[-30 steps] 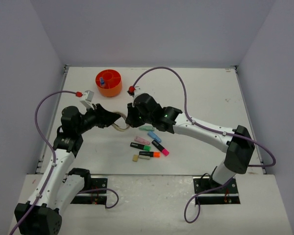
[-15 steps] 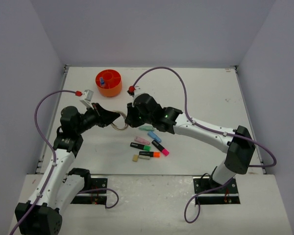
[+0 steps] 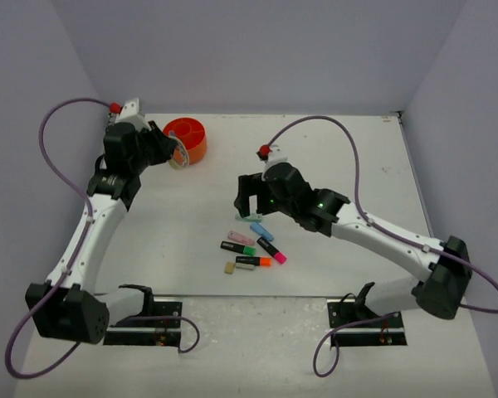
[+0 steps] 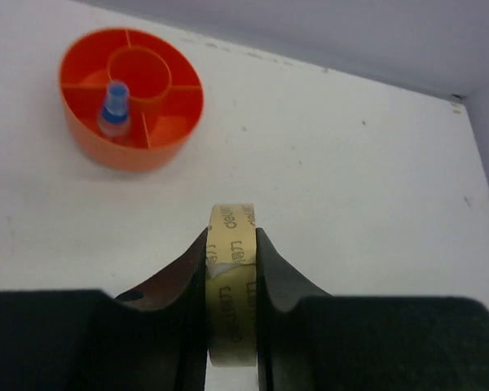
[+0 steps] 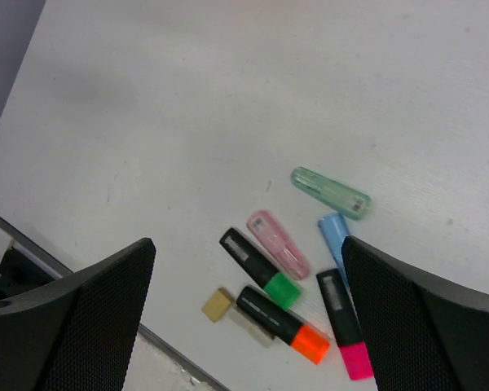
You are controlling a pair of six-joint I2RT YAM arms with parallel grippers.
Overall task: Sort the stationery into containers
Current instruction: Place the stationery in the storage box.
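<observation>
My left gripper (image 4: 231, 244) is shut on a beige tape roll (image 4: 231, 277) held upright, in the air short of the orange organiser (image 4: 138, 151). A blue-capped bottle (image 4: 114, 110) stands in one outer compartment. From above, the left gripper (image 3: 176, 155) hangs beside the organiser (image 3: 196, 143). My right gripper (image 5: 248, 244) is open above loose stationery: green (image 5: 265, 273), orange (image 5: 281, 324) and pink (image 5: 345, 324) highlighters, pastel pink (image 5: 279, 244), blue (image 5: 334, 232) and mint (image 5: 330, 193) pieces, and a tan eraser (image 5: 217, 304). From above, the right gripper (image 3: 249, 201) is over this cluster (image 3: 249, 246).
A pale translucent piece (image 5: 257, 326) lies between the eraser and the orange highlighter. The table's front edge (image 5: 81, 281) runs just beyond the eraser. Side walls enclose the table on the left, back and right.
The left arm has swung from the table's middle to the back left with the tape roll. The right gripper has let go of the roll, opened wide and drawn back to the right.
</observation>
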